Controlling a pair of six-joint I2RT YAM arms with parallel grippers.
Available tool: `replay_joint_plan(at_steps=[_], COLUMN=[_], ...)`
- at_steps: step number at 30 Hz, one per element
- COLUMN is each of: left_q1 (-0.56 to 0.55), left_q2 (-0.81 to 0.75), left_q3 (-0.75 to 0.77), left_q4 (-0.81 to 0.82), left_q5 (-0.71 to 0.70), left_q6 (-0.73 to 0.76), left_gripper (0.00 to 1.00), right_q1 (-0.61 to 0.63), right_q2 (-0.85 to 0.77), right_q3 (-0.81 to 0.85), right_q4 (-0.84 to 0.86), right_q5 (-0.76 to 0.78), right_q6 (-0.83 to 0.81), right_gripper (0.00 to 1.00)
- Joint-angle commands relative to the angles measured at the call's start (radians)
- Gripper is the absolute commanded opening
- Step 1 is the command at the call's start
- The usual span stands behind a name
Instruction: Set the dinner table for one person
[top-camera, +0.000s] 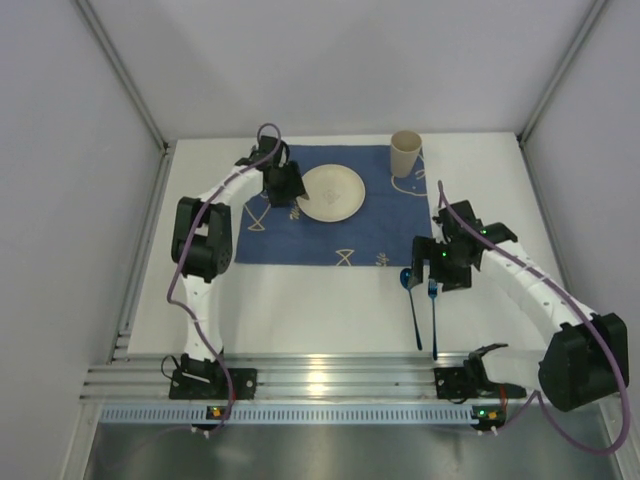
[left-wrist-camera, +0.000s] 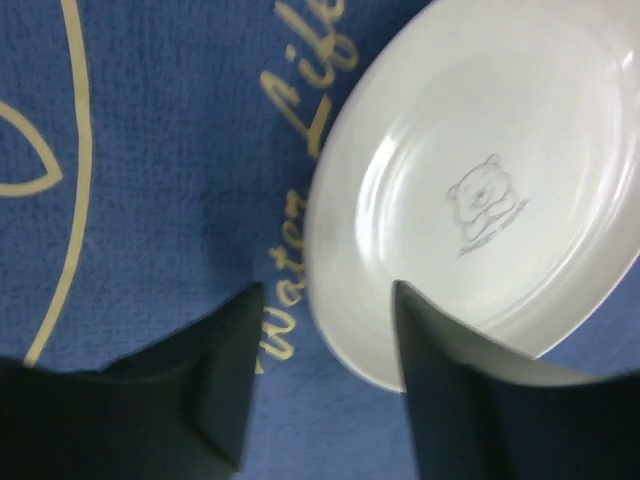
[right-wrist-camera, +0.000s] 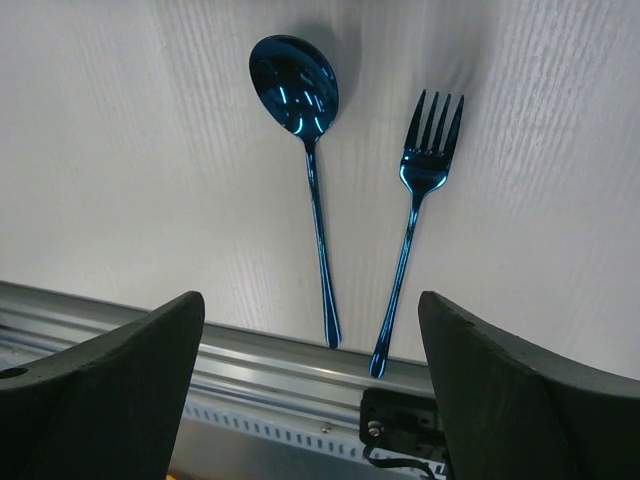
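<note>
The dinner table (top-camera: 290, 300) is a white tabletop with a dark blue cloth (top-camera: 380, 225) at the back. A white plate (top-camera: 331, 192) lies on the cloth. My left gripper (top-camera: 296, 203) is open at the plate's left edge. In the left wrist view (left-wrist-camera: 325, 292) the plate's rim (left-wrist-camera: 345, 300) lies between the jaws, with one finger over the plate (left-wrist-camera: 480, 200) and the other over the cloth (left-wrist-camera: 150, 150). My right gripper (top-camera: 441, 272) is open and empty above a blue spoon (top-camera: 413, 305) and blue fork (top-camera: 433, 310). The right wrist view (right-wrist-camera: 310, 296) shows the spoon (right-wrist-camera: 296, 85) and fork (right-wrist-camera: 426, 160) side by side on the table (right-wrist-camera: 120, 150).
A beige cup (top-camera: 405, 153) stands upright at the cloth's back right corner. A slotted aluminium rail (top-camera: 330, 380) runs along the near edge, just under the cutlery handle ends (right-wrist-camera: 260, 365). Grey walls close in the left, right and back sides.
</note>
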Motion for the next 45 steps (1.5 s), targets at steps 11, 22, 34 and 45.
replay_joint_plan(at_steps=[11, 22, 34, 45], left_q1=[-0.008, -0.008, -0.008, -0.035], left_q2=[-0.257, -0.382, -0.428, -0.477], left_q3=[-0.183, -0.232, -0.249, -0.268], left_q4=[-0.011, -0.048, -0.083, -0.088], left_q5=[-0.051, -0.067, -0.078, -0.029], left_q6=[0.013, 0.023, 0.039, 0.066], left_gripper=[0.72, 0.71, 0.69, 0.69], right_q1=[0.048, 0.045, 0.029, 0.026], right_q2=[0.134, 0.248, 0.374, 0.325], right_q3=[-0.043, -0.100, -0.143, -0.033], right_q4=[0.039, 0.071, 0.202, 0.086], right_q5=[0.137, 0.234, 0.225, 0.268], right_q6=[0.150, 0.208, 0.188, 0.158], right_gripper=[0.36, 0.34, 0.05, 0.00])
